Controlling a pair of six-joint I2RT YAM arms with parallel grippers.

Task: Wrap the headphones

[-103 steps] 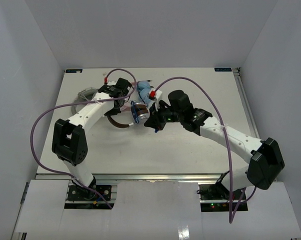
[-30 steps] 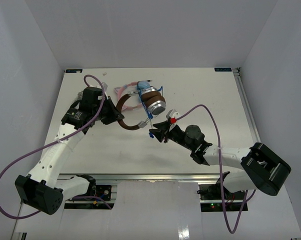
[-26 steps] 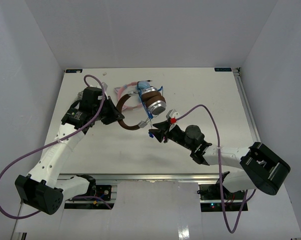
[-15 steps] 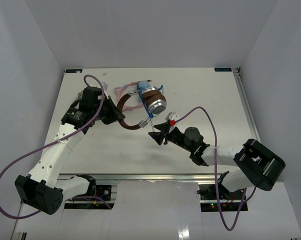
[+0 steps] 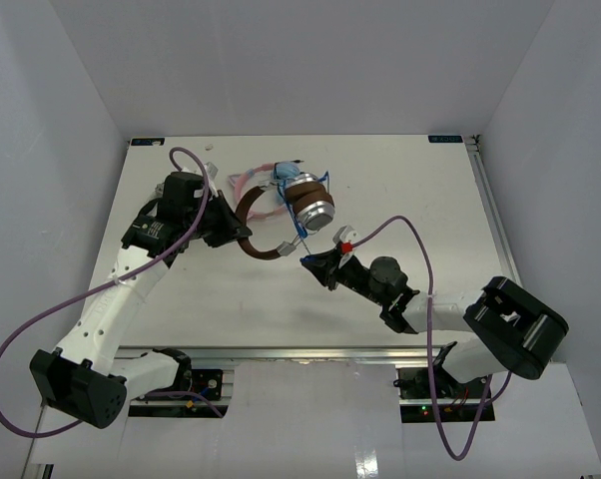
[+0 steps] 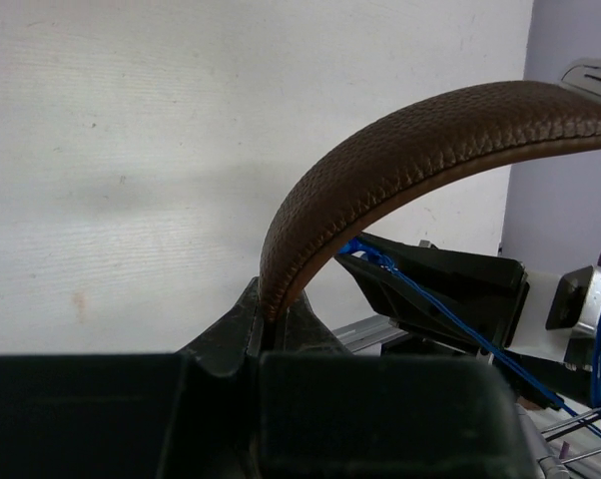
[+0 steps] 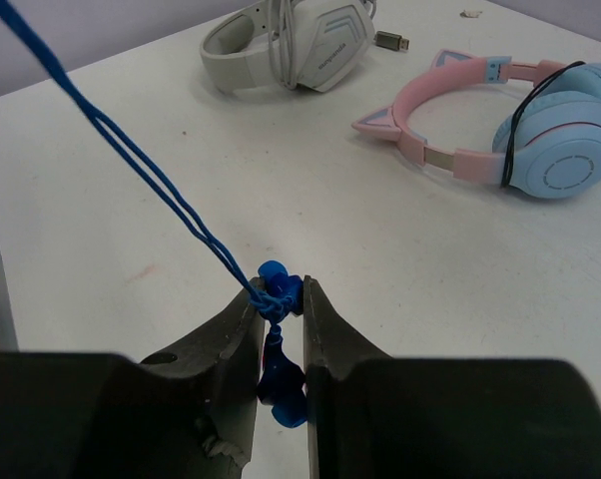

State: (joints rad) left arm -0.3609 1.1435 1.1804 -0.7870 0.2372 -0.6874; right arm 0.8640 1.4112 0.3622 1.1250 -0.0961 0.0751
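Observation:
The headphones' dark brown headband (image 5: 249, 222) is held up off the table, with the stacked brown pads and silver cup (image 5: 311, 205) to its right. My left gripper (image 5: 235, 232) is shut on the headband (image 6: 400, 160), which is pinched between its fingers (image 6: 243, 321). The thin blue cable (image 5: 300, 238) runs taut from the cups down to my right gripper (image 5: 311, 261). In the right wrist view that gripper (image 7: 279, 299) is shut on the cable's knotted blue end (image 7: 281, 289), and the doubled cable (image 7: 131, 150) leads up and left.
The pink cat-ear headphones (image 7: 500, 140) with light blue cups lie at the back, partly behind the held pair (image 5: 243, 183). The grey-white pair (image 7: 291, 45) lies further back left. The right gripper body (image 6: 450, 289) shows below the headband in the left wrist view.
Since 3.4 s ago the left arm has lifted the headphones by the headband. Over the last second the right arm has moved only slightly, still holding the cable end.

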